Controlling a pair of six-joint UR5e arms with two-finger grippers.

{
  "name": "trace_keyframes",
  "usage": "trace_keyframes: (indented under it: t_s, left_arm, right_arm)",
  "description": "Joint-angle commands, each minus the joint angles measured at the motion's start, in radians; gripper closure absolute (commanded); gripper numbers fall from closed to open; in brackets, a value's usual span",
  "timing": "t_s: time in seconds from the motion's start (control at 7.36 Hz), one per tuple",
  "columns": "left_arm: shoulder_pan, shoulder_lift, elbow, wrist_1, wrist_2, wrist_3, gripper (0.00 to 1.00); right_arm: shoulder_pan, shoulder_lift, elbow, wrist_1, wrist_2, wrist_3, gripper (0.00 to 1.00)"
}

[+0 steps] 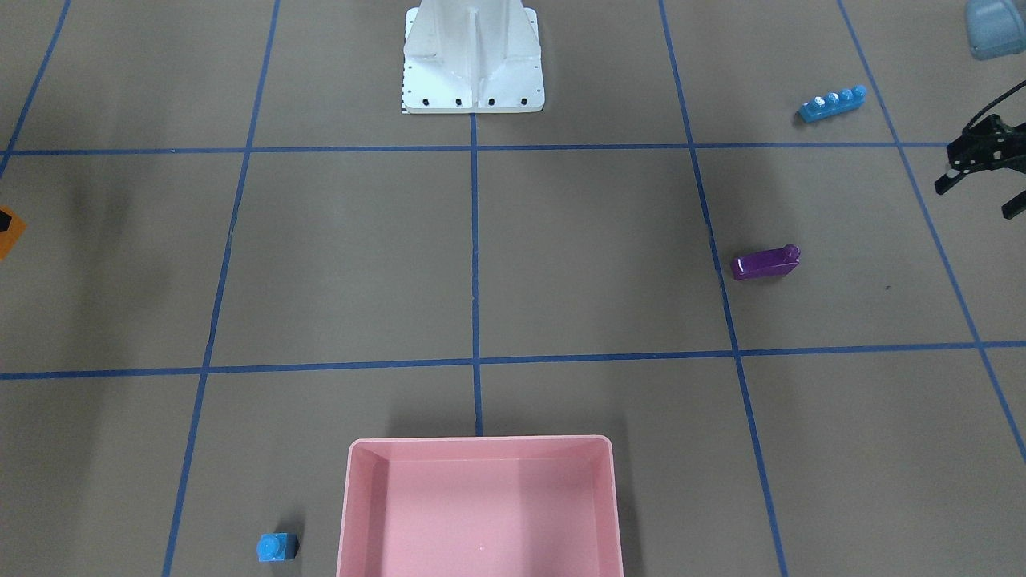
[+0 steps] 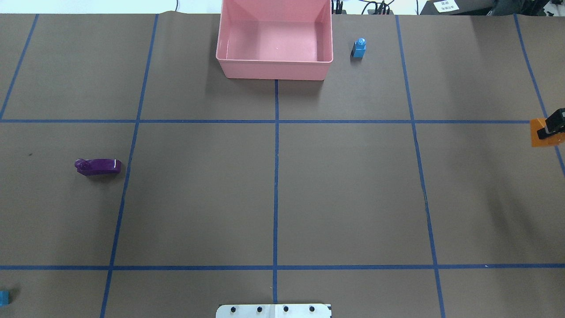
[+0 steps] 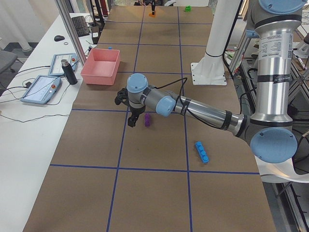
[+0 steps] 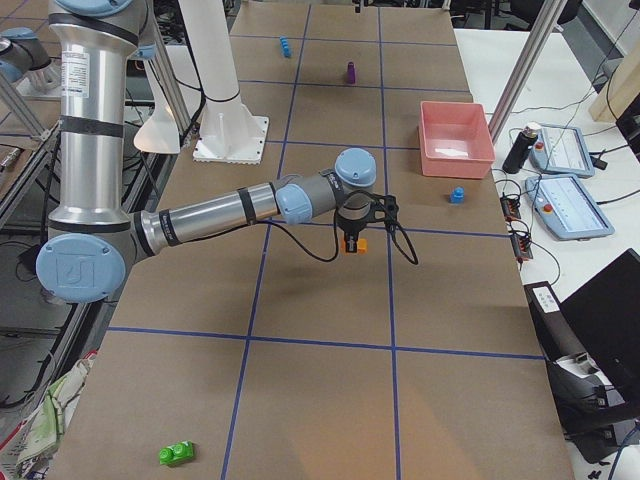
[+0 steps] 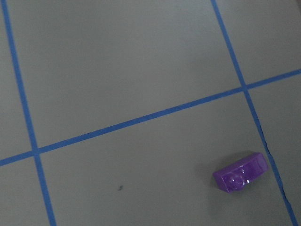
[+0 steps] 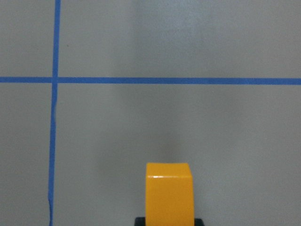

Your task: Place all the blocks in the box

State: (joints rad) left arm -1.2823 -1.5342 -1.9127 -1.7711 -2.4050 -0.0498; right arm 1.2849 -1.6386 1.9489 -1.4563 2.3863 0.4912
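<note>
Currently, orange block [image 6: 169,188] is sitting pinched in right gripper [image 4: 352,242], its arm [image 4: 220,212] reaching low across table [image 1: 593,264]; left gripper [image 1: 974,200] is hovering with jaws spread near purple block [image 1: 765,264]; pink box [image 1: 481,440] is resting well apart from both.

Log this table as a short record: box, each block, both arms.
box: pink, empty
small blue block: on table beside box
purple block: on table, left half
long blue block: on table, further left than purple block
green block: table's far right end
orange block: at right gripper, grip unclear
left gripper: jaws open, empty, near purple block
</note>
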Motion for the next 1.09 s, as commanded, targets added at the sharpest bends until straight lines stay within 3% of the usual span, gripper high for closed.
trace_keyframes:
  t_s: [0.0, 0.54, 0.82, 0.95]
  left_arm:
    - [0.095, -0.012, -0.020, -0.007, 0.066, 0.227, 0.00]
    - [0.253, -0.066, -0.006, -0.013, 0.104, 0.312, 0.00]
    - [0.348, -0.089, 0.015, -0.016, 0.237, 0.311, 0.00]
    - [0.363, -0.133, 0.076, -0.016, 0.239, 0.312, 0.00]
  right_arm:
    - [0.022, 0.063, 0.001, -0.003, 0.011, 0.010, 1.00]
    - [-0.001, 0.253, -0.048, -0.003, 0.011, 0.219, 1.00]
    - [-0.051, 0.374, -0.091, 0.000, -0.001, 0.309, 1.00]
    - [-0.062, 0.434, -0.119, 0.001, -0.002, 0.328, 1.00]
